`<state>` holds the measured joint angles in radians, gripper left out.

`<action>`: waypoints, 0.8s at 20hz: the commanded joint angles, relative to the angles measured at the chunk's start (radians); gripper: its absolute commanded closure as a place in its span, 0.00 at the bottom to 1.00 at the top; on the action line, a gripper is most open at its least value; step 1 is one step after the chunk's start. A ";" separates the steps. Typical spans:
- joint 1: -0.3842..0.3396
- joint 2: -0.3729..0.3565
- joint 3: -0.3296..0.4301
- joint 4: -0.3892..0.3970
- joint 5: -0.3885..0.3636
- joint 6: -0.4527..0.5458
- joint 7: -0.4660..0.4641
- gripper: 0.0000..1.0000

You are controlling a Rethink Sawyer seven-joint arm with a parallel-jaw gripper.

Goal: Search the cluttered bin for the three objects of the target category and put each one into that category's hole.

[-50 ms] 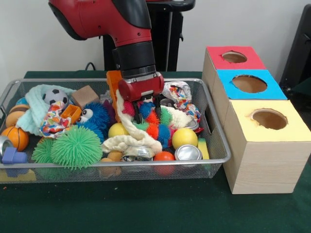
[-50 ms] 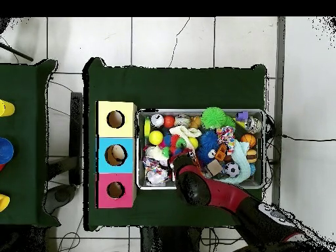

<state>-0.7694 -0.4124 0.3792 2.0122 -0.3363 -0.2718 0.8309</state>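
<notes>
Red tool (image 1: pixel 144 103) touching multicoloured spiky toy (image 1: pixel 154 122)

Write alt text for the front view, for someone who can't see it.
A red robot arm reaches down into a wire bin packed with toys, its gripper among spiky balls and a white rope. Right of the bin stand three boxes with round holes on top: red, blue and yellow.

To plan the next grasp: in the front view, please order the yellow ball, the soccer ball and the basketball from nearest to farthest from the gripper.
From the gripper:
1. Yellow ball, lower right.
2. Soccer ball, left.
3. Basketball, at the bin's left end.
</notes>
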 commanded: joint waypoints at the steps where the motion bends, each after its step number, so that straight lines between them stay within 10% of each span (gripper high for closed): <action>1: -0.021 0.123 0.026 -0.031 0.000 0.115 0.223 0.00; 16: 0.011 -0.023 0.089 -0.087 0.119 0.347 0.194 0.00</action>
<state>-0.7845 -0.4229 0.4424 2.0107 -0.3021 -0.1588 0.8309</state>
